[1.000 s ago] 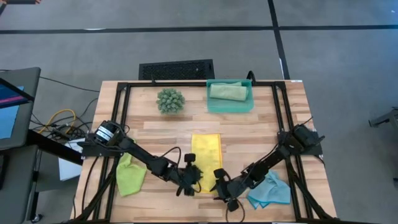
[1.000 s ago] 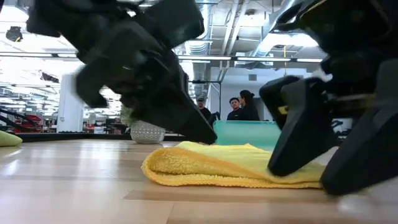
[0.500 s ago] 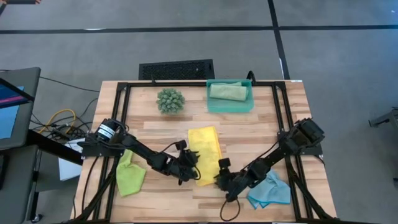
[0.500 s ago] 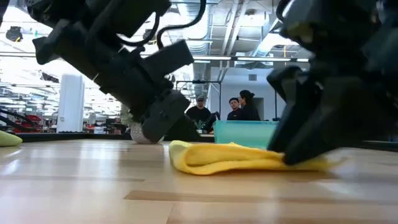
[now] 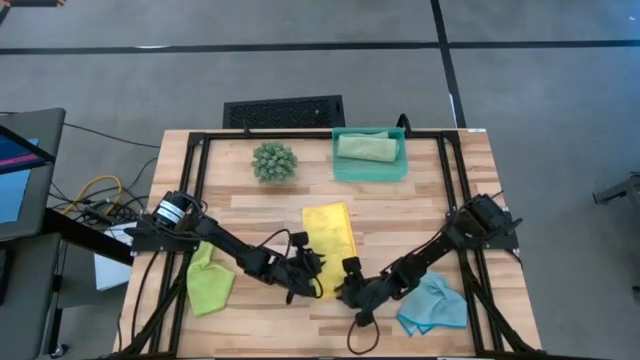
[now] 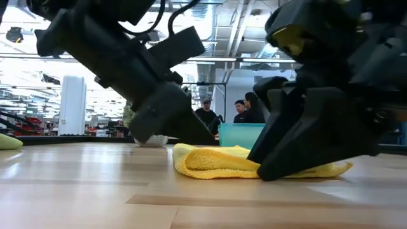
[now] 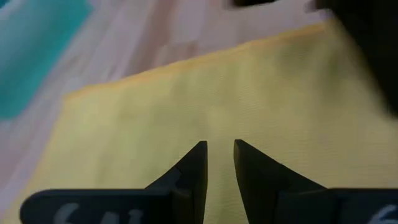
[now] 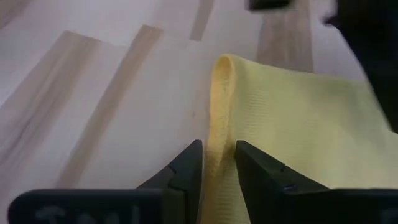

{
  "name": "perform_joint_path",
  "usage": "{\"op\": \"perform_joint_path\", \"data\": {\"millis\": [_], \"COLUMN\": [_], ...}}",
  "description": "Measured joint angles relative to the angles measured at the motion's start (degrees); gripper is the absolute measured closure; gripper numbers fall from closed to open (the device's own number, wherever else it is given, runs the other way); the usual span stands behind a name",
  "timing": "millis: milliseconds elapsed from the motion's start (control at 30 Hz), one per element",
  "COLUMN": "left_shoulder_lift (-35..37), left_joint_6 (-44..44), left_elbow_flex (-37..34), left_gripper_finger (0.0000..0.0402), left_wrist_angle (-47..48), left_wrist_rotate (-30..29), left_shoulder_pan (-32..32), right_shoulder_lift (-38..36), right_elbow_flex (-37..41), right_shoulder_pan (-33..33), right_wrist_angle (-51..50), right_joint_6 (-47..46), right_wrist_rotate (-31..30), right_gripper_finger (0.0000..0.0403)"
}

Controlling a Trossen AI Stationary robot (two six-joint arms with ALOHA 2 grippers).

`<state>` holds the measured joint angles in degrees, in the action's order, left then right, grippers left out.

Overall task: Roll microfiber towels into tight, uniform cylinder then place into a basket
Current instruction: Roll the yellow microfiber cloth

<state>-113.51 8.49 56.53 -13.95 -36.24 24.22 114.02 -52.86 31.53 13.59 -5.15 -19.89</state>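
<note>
Yellow towel (image 5: pixel 331 243) lies mid-worktop, its near edge folded into a thick lip. Left gripper (image 5: pixel 314 272) sits on the fold's 9 o'clock side, fingers (image 7: pixel 194 168) narrow and just above the cloth. Right gripper (image 5: pixel 349 281) at the 3 o'clock side, fingers (image 8: pixel 189 167) closing around the folded edge (doubled layer between them). Basket (image 5: pixel 343 171) at 12 o'clock holds the sage towel (image 5: pixel 367 147).

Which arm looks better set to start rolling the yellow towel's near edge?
Probably the right: its hand is closing around the folded near edge of the yellow towel, while the left hand sits over flat cloth nearby, holding no fold.
</note>
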Motion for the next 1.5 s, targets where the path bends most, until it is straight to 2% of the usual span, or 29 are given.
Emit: {"op": "perform_joint_path", "data": {"millis": [233,367,433,500,600,700,800,867,967,1033,1267,1500], "left_shoulder_lift": [0.0,0.02,0.02,0.02,0.07,0.07,0.07,0.07,0.07,-0.25,-2.85,-3.84], "left_joint_6": [-11.48,-12.1,-15.71,-19.99,-24.32,-27.65,-28.94,-26.99,-22.5,-19.88,-12.03,-4.42], "left_elbow_flex": [0.07,0.09,0.09,0.07,0.17,0.15,0.15,0.12,0.11,0.11,0.15,0.08], "left_gripper_finger": [0.033,0.033,0.0325,0.031,0.027,0.0218,0.0169,0.0145,0.0127,0.0126,0.0149,0.0203], "left_wrist_angle": [-7.22,-8.16,-8.53,-8.87,-10.46,-8.31,-5.55,-4.01,-2.3,-0.69,-1.06,-2.69], "left_wrist_rotate": [3.16,8.78,11.96,15.58,16.78,14.6,9.86,6.59,4.88,4.36,-4.08,-5.17], "left_shoulder_pan": [3.36,4.22,4.27,4.88,6.32,7.67,8.83,9.23,9.36,9.36,9.44,9.27], "right_shoulder_lift": [-0.35,-1.44,-2.73,-3.84,-5.53,-5.58,-4.82,-4.7,-4.72,-4.72,-4.74,-4.83], "right_elbow_flex": [0.1,0.21,0.46,0.47,0.58,0.55,0.43,0.76,0.74,0.74,0.74,0.72], "right_shoulder_pan": [-0.2,-1.05,-1.51,-2.07,-3.04,-4.44,-5.92,-6.8,-7.91,-8.35,-8.42,-8.44], "right_wrist_angle": [-0.92,-1.72,-3.2,-4.3,-5.0,-5.05,-4.45,-4.66,-4.36,-3.48,-2.16,-2.04], "right_joint_6": [-0.44,-1.25,-2.6,-4.05,-6.57,-9.36,-11.79,-13.2,-16.48,-17.41,-18.84,-18.86], "right_wrist_rotate": [2.04,5.96,7.34,9.0,10.01,12.39,13.68,13.71,13.69,13.67,13.67,13.65], "right_gripper_finger": [0.0331,0.0377,0.0393,0.0392,0.0378,0.0375,0.0385,0.0391,0.0392,0.0386,0.0371,0.0383]}}
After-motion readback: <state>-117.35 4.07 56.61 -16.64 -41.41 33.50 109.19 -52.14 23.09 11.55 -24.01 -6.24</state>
